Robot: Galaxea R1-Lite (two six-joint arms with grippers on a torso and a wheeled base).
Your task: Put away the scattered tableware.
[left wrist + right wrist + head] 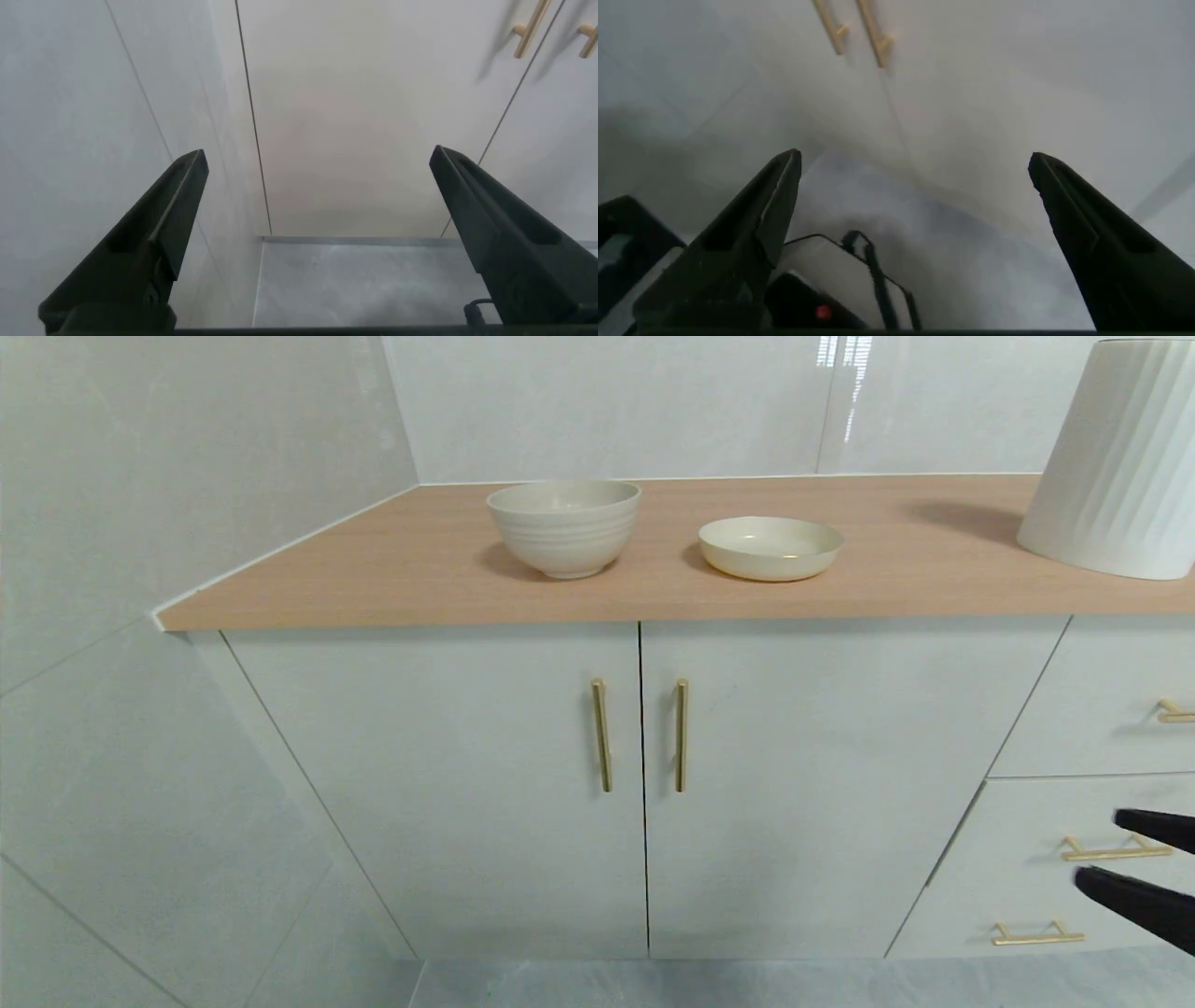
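A cream ribbed bowl [564, 525] stands upright on the wooden countertop [392, 569]. To its right lies a shallow cream plate [770, 547], apart from the bowl. My right gripper [1102, 847] is open, low at the right, in front of the drawers and well below the counter. In the right wrist view its fingers [747, 243] are spread wide with nothing between them. My left gripper [318, 168] is open too, empty, low in front of the left cabinet door near the floor.
Two white cabinet doors with gold handles [602, 735] [681, 735] are shut beneath the counter. Drawers with gold handles [1116, 848] are at the right. A tall white ribbed container [1120, 457] stands at the counter's right end. A wall bounds the counter's left.
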